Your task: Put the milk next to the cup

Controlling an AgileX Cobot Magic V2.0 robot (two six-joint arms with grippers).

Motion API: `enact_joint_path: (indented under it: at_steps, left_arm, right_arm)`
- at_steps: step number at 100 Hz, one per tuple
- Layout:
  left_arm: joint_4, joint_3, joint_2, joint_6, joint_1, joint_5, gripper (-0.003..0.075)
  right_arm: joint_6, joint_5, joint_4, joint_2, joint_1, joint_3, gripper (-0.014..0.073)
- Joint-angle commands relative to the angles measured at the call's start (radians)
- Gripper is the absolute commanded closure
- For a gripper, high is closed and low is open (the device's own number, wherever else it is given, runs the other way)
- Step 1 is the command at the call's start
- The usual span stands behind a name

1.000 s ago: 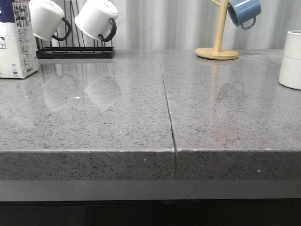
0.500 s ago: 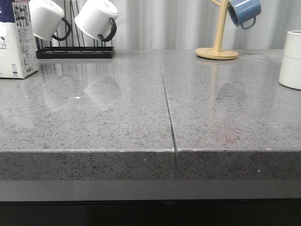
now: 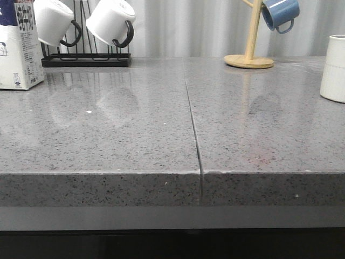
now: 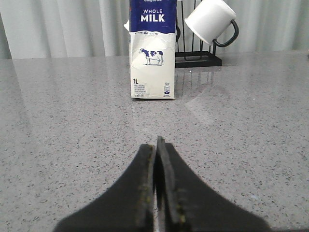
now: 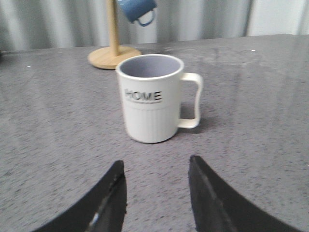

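Observation:
The milk carton (image 3: 19, 48) stands upright at the far left of the grey counter; in the left wrist view the milk (image 4: 152, 53) shows its blue "WHOLE MILK" top and cow picture. My left gripper (image 4: 156, 145) is shut and empty, some way short of the carton and in line with it. The cream "HOME" cup (image 5: 150, 99) stands upright, handle to one side; the front view shows only its edge (image 3: 334, 70) at the far right. My right gripper (image 5: 155, 166) is open and empty, just short of the cup. Neither gripper shows in the front view.
A black rack (image 3: 86, 58) with two white black-handled mugs (image 3: 110, 21) stands behind the carton. A wooden mug tree (image 3: 249, 54) holding a blue mug (image 3: 280, 13) stands at the back right. A seam (image 3: 193, 124) runs down the counter's middle.
The milk carton sits in the same place in the front view as a second ago. Nothing has visibly moved.

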Motion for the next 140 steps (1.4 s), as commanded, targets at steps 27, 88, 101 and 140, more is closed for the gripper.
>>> enact_joint_path:
  at_steps: [27, 88, 101, 140]
  left_arm:
    - [-0.011, 0.045, -0.031, -0.004, 0.000, -0.077, 0.0741]
    - [-0.011, 0.045, -0.031, -0.004, 0.000, -0.077, 0.0741]
    - [-0.011, 0.045, -0.031, -0.004, 0.000, -0.077, 0.0741]
    - [-0.011, 0.045, -0.031, -0.004, 0.000, -0.077, 0.0741]
  right_arm:
    - [-0.012, -0.280, 0.002, 0.281, -0.074, -0.078, 0.0263]
    - [-0.012, -0.643, 0.029, 0.799, -0.088, -0.226, 0.0263]
    - [-0.012, -0.651, 0.031, 0.850, -0.088, -0.254, 0.0263]
    - [-0.012, -0.665, 0.036, 1.003, -0.096, -0.377, 0.0263]
